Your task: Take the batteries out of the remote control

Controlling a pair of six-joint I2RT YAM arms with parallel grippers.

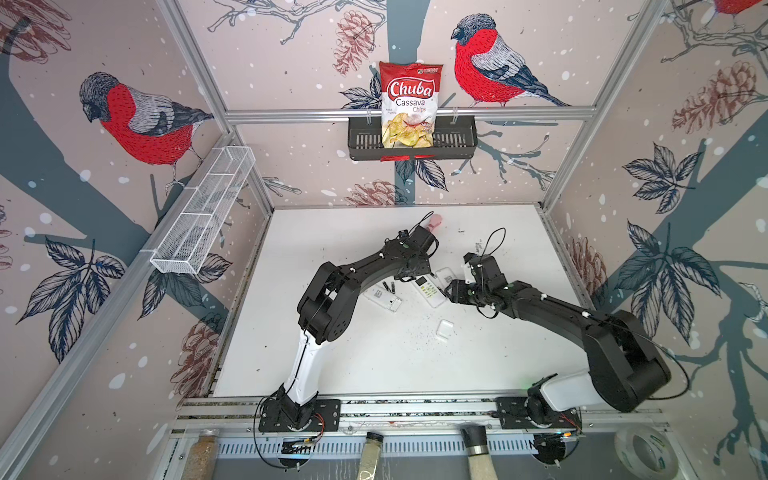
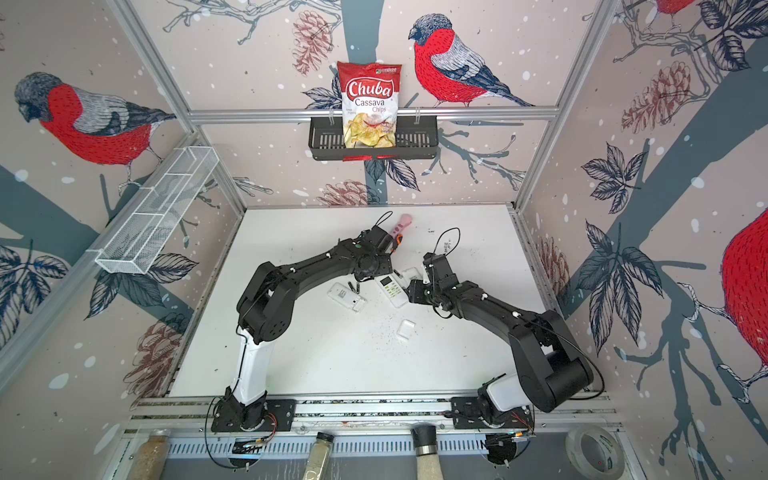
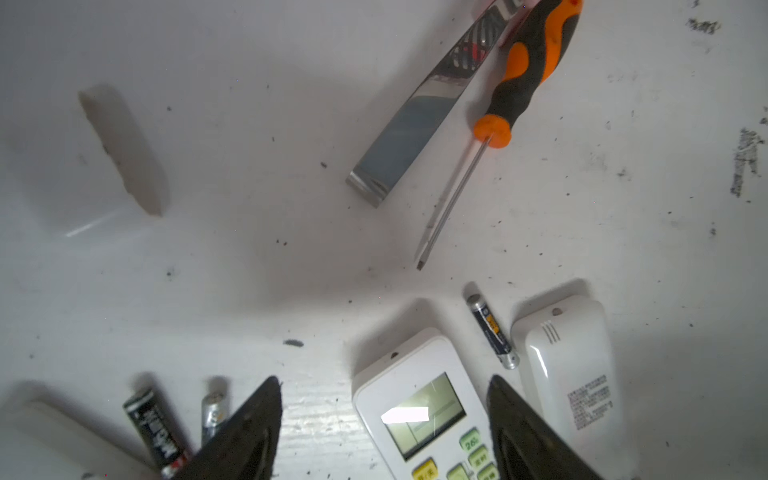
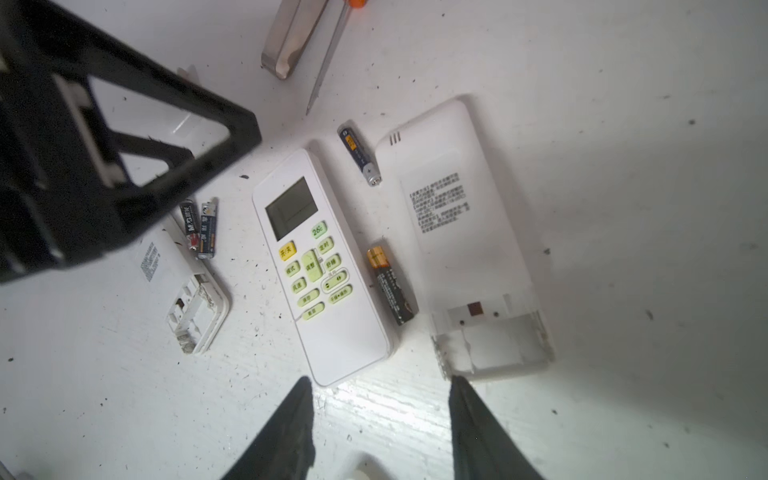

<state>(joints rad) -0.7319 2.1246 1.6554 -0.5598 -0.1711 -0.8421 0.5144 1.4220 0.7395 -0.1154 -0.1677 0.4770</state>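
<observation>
Nearest the front edge of the desk (image 1: 374, 365), a small white cover (image 1: 444, 330) is seen. At mid-desk the right gripper (image 4: 380, 379) is held spread, nothing between its jaws, beside a face-up remote (image 4: 320, 266). A gold-ended battery (image 4: 390, 286) and a blue battery (image 4: 359, 156) are laid between that and an opened face-down remote (image 4: 469, 232). Two more batteries (image 4: 208, 230) are found beside a third remote (image 4: 187, 299), toward the left edge. The left gripper (image 3: 382, 379) is likewise spread and empty. Farther back a screwdriver (image 3: 528, 70) is laid.

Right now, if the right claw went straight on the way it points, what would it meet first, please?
Most likely the right claw would meet the near end of the keypad remote, just ahead of its open tips, though depth is unclear.
</observation>
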